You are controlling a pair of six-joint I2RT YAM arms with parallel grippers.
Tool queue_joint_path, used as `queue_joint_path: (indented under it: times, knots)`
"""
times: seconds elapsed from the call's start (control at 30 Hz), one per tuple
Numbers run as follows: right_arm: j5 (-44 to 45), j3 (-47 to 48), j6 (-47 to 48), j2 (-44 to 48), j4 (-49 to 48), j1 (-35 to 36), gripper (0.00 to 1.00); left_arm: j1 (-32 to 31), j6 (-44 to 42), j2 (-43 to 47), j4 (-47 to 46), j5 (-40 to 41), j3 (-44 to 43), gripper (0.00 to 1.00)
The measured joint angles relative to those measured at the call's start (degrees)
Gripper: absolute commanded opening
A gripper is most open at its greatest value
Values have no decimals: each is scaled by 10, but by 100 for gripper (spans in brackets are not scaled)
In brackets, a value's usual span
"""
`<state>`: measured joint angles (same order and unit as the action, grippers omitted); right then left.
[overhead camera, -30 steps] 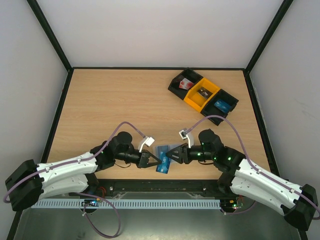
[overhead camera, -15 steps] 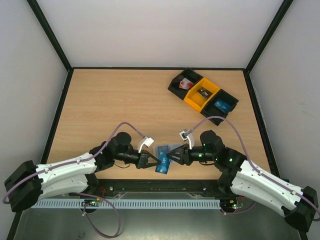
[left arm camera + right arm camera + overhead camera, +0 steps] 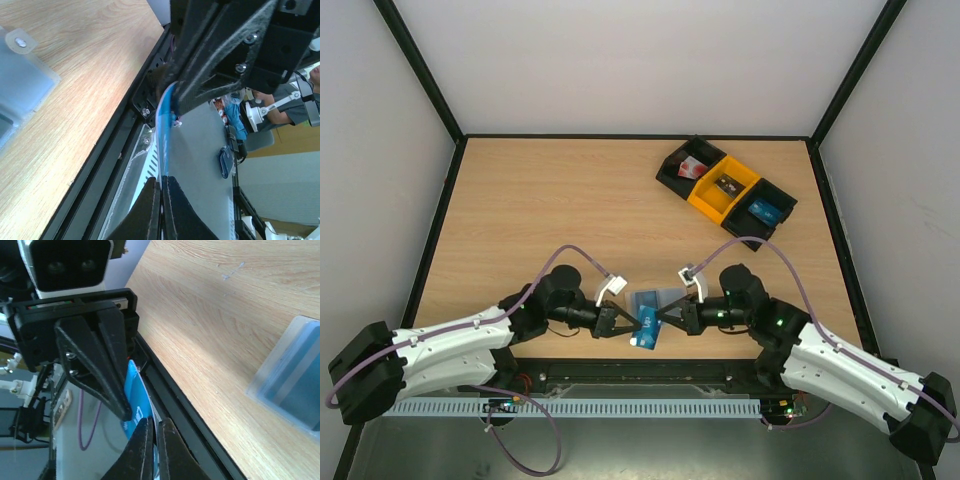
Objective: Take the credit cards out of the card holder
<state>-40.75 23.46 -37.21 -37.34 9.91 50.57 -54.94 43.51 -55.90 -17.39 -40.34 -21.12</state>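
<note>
Pale wood-grain bench (image 3: pixel 570 200) fills the cell, with black framing and white walls on three sides. At its near edge the two arms meet nose to nose. The left tool (image 3: pixel 626 322) is pressed together on a bright-blue credit card (image 3: pixel 647 331). The right tool (image 3: pixel 667 318) is pinched onto the same card from the opposite side, so the card sits tilted between the two sets of tips, close to the black rail along the near edge.

From the left wrist, the credit card (image 3: pixel 164 135) runs edge-on straight out from that tool's closed fingers (image 3: pixel 147 210), and the right tool's black fingers clamp its far end. The right wrist shows the mirror of this (the credit card (image 3: pixel 134 396) rising from between its own fingers (image 3: pixel 142 450), the left tool gripping the other end).

The card holder (image 3: pixel 656 297) lies flat on the bench just beyond both tools' tips, on the side away from the arm bases, and neither tool touches it. It is translucent, with a small tab on one edge. A darker blue-grey shape shows inside one pocket, though I cannot tell what it is.

Well ahead and to the right of the right tool, three bins stand in a slanted row. A black bin (image 3: pixel 682 168) holds a red-and-white item (image 3: pixel 694 166). The yellow bin (image 3: pixel 712 200) holds a small dark item (image 3: pixel 726 185). The other black bin (image 3: pixel 782 203) holds a second credit card (image 3: pixel 765 211).
</note>
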Motion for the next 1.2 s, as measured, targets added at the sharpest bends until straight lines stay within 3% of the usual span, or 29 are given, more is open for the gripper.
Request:
queue_joint_path:
  times: [0.07,0.2,0.37,0.63,0.87,1.0,1.2]
  knots:
    - [0,-6,-12,4,-13,0,2,0,0,0,2,1,2,12]
    - [5,-34,-46,13,-58,0,2,1,0,9,13,24,3,64]
    - [50,-55,-97,8,-106,0,2,7,4,52,79,101,-14,99]
    - [225,-37,-149,-40,-125,0,2,19,-2,108,172,261,-88,100]
    - [416,30,-158,-104,-120,-4,2,19,-4,111,255,365,-96,100]
    - [489,53,-156,-150,-119,-27,2,26,-4,103,264,389,-79,100]
    - [545,55,-154,-165,-118,-120,2,40,-2,51,262,388,-44,100]
